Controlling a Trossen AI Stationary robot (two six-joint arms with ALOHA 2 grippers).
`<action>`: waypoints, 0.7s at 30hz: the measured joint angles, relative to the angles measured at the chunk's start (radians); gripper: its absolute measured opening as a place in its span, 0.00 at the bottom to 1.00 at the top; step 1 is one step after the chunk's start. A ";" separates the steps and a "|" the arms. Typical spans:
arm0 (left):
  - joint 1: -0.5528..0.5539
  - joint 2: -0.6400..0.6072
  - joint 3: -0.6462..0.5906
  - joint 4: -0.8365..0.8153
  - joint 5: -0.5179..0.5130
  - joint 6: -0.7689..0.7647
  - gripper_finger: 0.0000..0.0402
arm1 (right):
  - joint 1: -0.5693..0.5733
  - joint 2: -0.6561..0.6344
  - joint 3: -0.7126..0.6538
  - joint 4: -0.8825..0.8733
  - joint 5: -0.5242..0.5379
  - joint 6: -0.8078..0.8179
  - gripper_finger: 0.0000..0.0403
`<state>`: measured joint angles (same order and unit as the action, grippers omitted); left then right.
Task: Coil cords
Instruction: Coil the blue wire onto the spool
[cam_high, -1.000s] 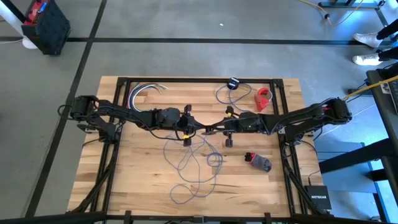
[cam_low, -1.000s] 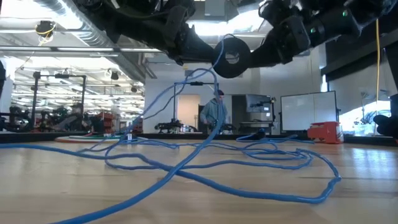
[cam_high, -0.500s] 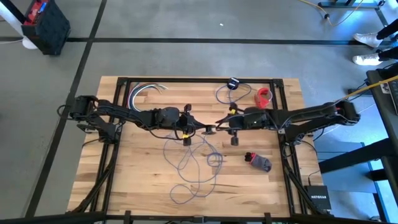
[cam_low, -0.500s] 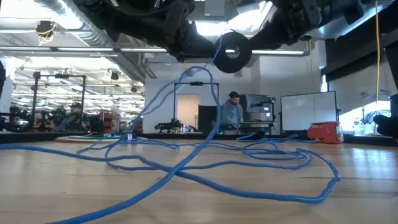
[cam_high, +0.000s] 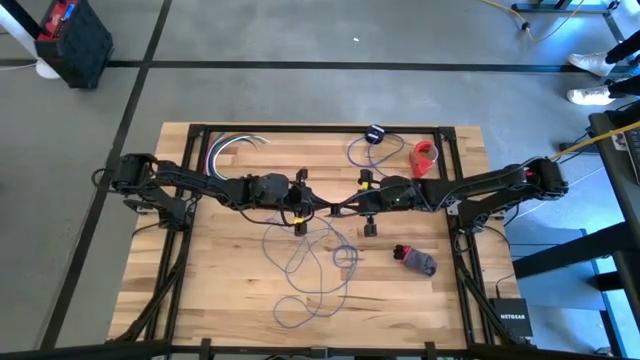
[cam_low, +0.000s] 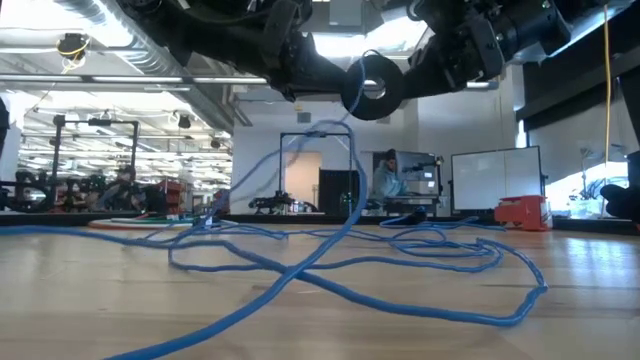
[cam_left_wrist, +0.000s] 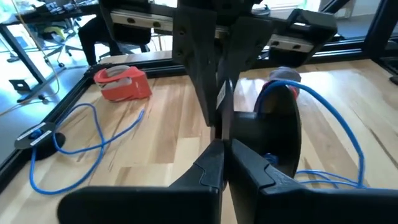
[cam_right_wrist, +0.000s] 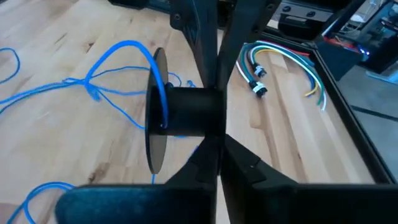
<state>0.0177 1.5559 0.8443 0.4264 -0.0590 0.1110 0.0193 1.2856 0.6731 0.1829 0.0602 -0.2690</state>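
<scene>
I have both arms stretched toward the middle, raised above the worktop, and their tips almost meet there. My left claw (cam_high: 318, 208) is closed, fingers pressed together. My right claw (cam_high: 342, 206) is closed too, facing the left one.

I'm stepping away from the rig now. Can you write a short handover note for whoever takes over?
Left gripper: shut, raised over the middle of the wooden table, at one end of the black spool.
Right gripper: shut, meeting the spool from the opposite side.
Thin blue cord: mostly in loose loops on the table in front of the grippers; one strand rises to the spool and drapes over it.
Second blue cord: lies at the table's far edge, untouched.
Done: spool lifted between both grippers, cord started on it.
Left: nearly all the winding.
</scene>
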 joint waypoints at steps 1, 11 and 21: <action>0.000 0.000 0.004 -0.002 0.000 0.005 0.04 | 0.000 -0.002 0.000 0.000 0.002 -0.002 0.03; 0.003 -0.089 0.136 -0.368 -0.110 -0.056 0.27 | 0.000 -0.151 0.034 -0.168 0.155 -0.033 0.02; -0.054 -0.071 0.120 -0.262 -0.110 -0.106 0.39 | -0.088 -0.271 -0.055 -0.122 0.262 0.063 0.01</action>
<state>-0.0361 1.4847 0.9648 0.1648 -0.1695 0.0054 -0.0683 1.0144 0.6183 0.0608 0.3218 -0.2057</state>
